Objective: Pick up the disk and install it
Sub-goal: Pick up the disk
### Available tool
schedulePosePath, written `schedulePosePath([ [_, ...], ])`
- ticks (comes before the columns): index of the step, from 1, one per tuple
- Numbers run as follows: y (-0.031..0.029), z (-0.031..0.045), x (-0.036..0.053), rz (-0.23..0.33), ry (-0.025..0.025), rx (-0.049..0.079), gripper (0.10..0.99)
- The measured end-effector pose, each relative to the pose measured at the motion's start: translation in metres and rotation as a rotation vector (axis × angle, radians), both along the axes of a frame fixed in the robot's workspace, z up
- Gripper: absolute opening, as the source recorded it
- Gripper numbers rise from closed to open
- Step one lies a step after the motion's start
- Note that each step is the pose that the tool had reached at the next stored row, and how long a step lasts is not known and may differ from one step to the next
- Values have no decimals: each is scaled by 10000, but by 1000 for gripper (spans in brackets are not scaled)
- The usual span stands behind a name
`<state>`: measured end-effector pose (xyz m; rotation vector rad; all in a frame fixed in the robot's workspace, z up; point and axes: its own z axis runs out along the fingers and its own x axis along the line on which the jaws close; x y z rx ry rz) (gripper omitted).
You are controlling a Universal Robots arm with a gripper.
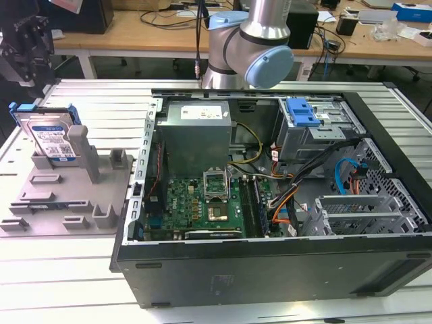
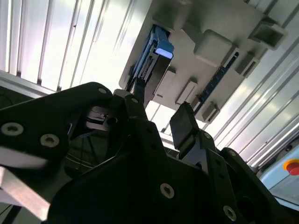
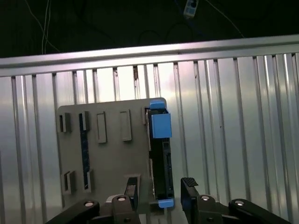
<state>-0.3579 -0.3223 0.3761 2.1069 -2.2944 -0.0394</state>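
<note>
Evidently the disk [image 1: 50, 138] stood on edge in its gray stand [image 1: 64, 202] to offer both faces; the gripper [image 3: 160, 186] hung above it, fingers spread, empty.

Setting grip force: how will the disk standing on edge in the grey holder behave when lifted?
The disk looks like a rigid metal slab, so it is probably stiff and heavy for its size. Its smooth labelled face may be slippery. Standing on edge in the grey holder, it should not roll but might tip if nudged sideways.
</note>
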Motion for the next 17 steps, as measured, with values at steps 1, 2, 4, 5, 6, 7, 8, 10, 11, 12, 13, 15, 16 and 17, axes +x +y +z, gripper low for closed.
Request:
schedulePosePath([
  [1,0,-2,-1,1,-40,0,498],
  [2,0,-4,-3,1,-88,0,498],
  [4,2,-8,-6,2,-141,1,498],
  [5,3,-10,-11,1,-152,1,498],
  [6,3,-13,-20,1,-157,0,498],
  [7,7,-17,-40,2,-159,0,498],
  [8,11,-19,-60,2,-160,0,498],
  [10,35,-29,-146,3,-169,0,498],
  [11,44,-32,-166,6,-170,0,498],
  [12,55,-35,-185,12,-172,0,498],
  [13,67,-38,-202,19,-173,0,498],
  [15,102,-46,-263,46,-173,-4,498],
  [16,109,-50,-281,58,-172,-6,498],
  [17,112,-53,-295,70,-172,-8,498],
])
